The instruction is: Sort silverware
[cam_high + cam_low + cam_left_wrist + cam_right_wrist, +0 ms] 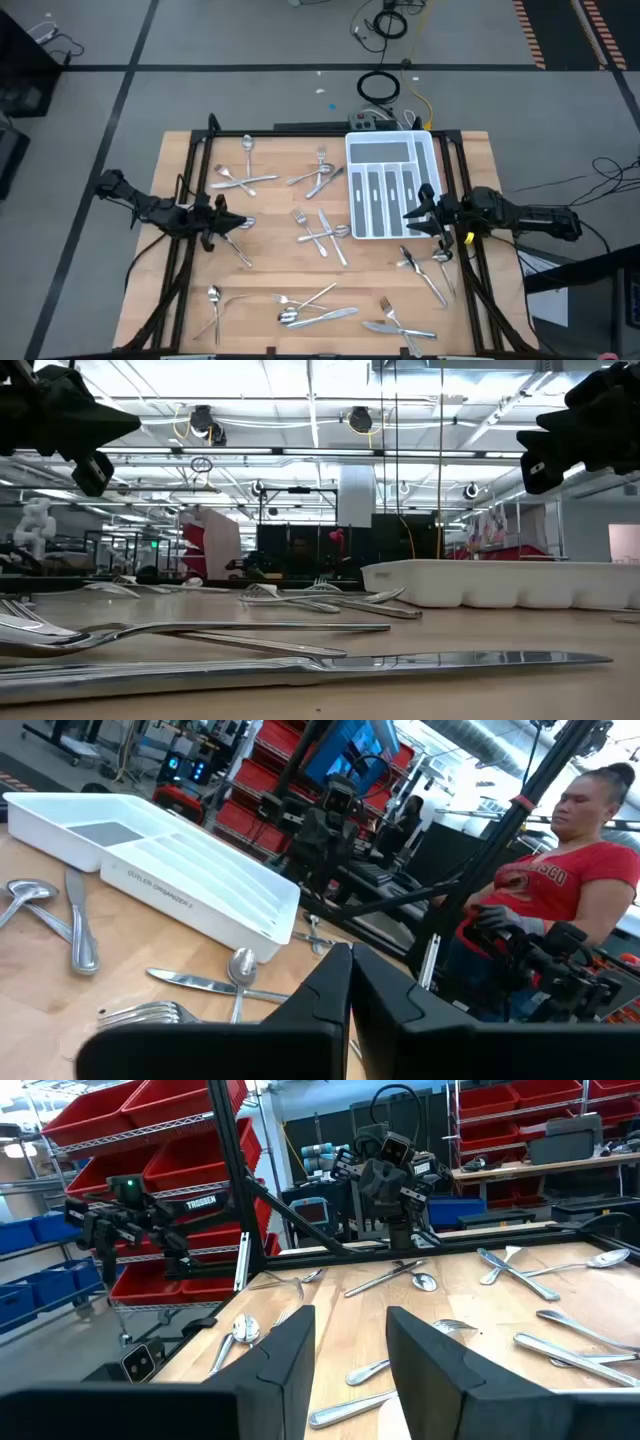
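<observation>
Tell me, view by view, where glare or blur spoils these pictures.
Low view: the nearest knife is a soft, blurred streak, and the ceiling lights glare white. High view: even light, silverware crisp, faint shadows. Left wrist view: the white tray is bright, and the left hand is dark and soft.

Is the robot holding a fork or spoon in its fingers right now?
No, nothing is held. The left gripper is shut and empty; the right gripper is open and empty. The silverware lies on the table.

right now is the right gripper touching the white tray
No. In the high view the right gripper overlaps the white tray's right edge, but the low view shows it raised well above the tray, with a plain gap between them.
</observation>
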`<control>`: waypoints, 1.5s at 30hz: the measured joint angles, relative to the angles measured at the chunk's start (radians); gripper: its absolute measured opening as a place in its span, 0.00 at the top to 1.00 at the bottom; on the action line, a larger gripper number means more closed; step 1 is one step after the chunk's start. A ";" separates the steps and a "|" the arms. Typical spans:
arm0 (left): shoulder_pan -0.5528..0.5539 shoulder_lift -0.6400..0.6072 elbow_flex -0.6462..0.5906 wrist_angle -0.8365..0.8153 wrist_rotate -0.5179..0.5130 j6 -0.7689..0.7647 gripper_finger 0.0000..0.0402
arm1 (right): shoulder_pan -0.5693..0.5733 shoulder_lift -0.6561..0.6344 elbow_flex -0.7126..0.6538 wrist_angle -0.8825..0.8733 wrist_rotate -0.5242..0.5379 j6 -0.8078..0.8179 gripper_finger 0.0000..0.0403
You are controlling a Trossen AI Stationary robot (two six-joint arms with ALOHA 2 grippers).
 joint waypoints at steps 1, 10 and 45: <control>0.000 0.000 0.000 0.000 0.000 0.000 0.96 | 0.000 0.000 0.000 0.000 0.000 0.000 0.71; 0.000 0.000 0.000 0.000 0.000 0.000 0.96 | 0.000 0.001 0.000 0.000 0.000 0.000 0.71; 0.000 0.000 0.000 0.000 0.000 0.000 0.96 | 0.000 0.001 0.000 0.053 0.000 0.010 0.71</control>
